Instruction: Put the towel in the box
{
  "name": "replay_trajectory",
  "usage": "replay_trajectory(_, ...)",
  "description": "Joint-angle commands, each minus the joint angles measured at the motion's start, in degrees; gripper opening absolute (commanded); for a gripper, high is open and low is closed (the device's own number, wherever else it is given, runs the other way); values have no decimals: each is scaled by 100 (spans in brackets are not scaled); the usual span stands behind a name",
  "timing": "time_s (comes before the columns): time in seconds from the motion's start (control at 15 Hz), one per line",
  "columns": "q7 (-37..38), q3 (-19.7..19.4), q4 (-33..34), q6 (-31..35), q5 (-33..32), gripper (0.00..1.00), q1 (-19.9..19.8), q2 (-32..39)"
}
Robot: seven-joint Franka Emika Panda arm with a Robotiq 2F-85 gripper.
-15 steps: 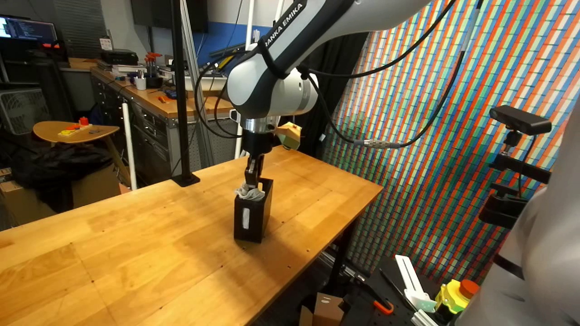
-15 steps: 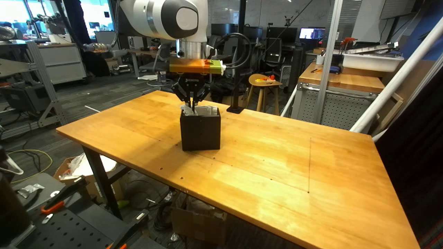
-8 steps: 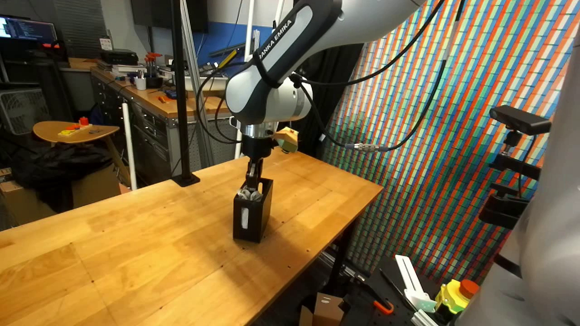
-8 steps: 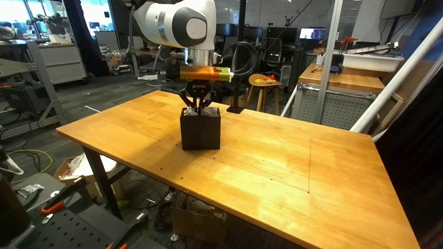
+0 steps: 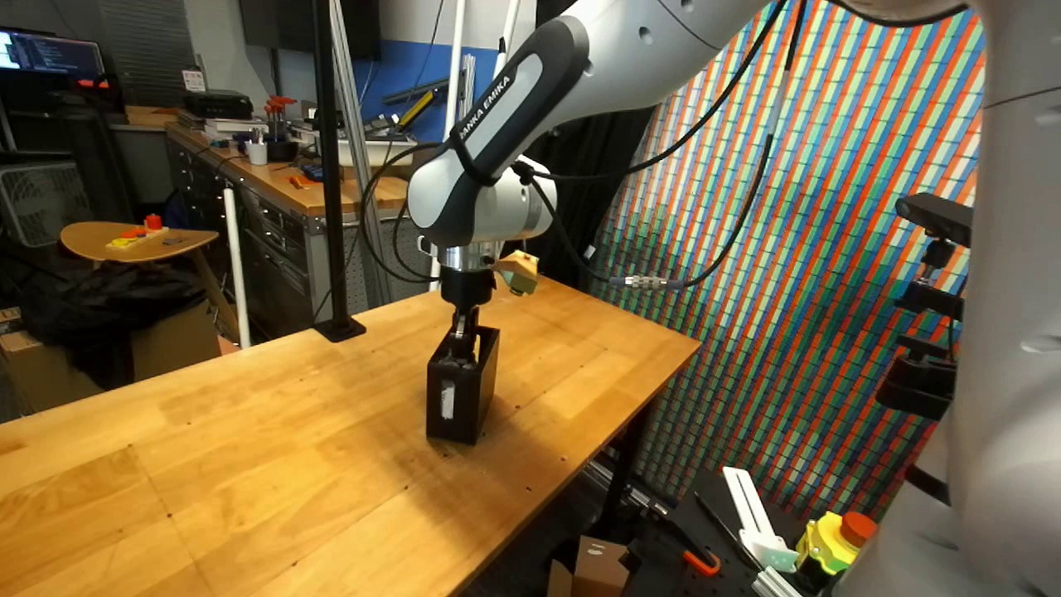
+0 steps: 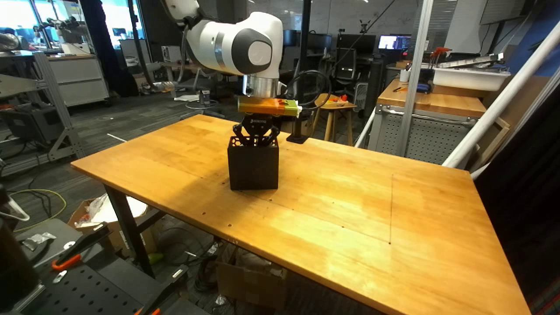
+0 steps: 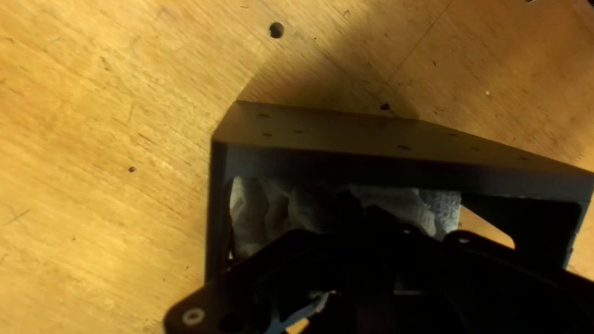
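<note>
Standing tips-down inside the box (image 6: 253, 168), the pincer (image 7: 361, 208) is all but closed, apparently touching the towel (image 7: 304, 204); whether any cloth is pinched cannot be told. In the wrist view the towel lies in the box, from its nine o'clock end toward three. Opening might shove the box toward nine or three, its mouth leaving little room; lifting might drag snagged cloth out. The rumpled towel has no clear front; its visible long axis runs roughly nine to three, like the box's.

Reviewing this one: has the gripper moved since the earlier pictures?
Yes. Against the unmoved box in an exterior view, the gripper has gone down, now reaching inside, and toward the right of the picture.
</note>
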Motion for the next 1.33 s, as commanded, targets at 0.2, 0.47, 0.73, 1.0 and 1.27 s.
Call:
replay_trajectory(0.2, -86, 166, 538, -439, 88, 3, -121, 571)
replay_trajectory(0.47, -67, 210, 633, -642, 87, 3, -104, 678)
replay_trajectory(0.73, -21, 185, 645, -731, 57, 4, -106, 597)
replay_trajectory(1.0, 51, 145, 591, -703, 52, 47, -147, 316)
replay_trajectory(1.27, 40, 95, 662, -674, -48, 77, -169, 70)
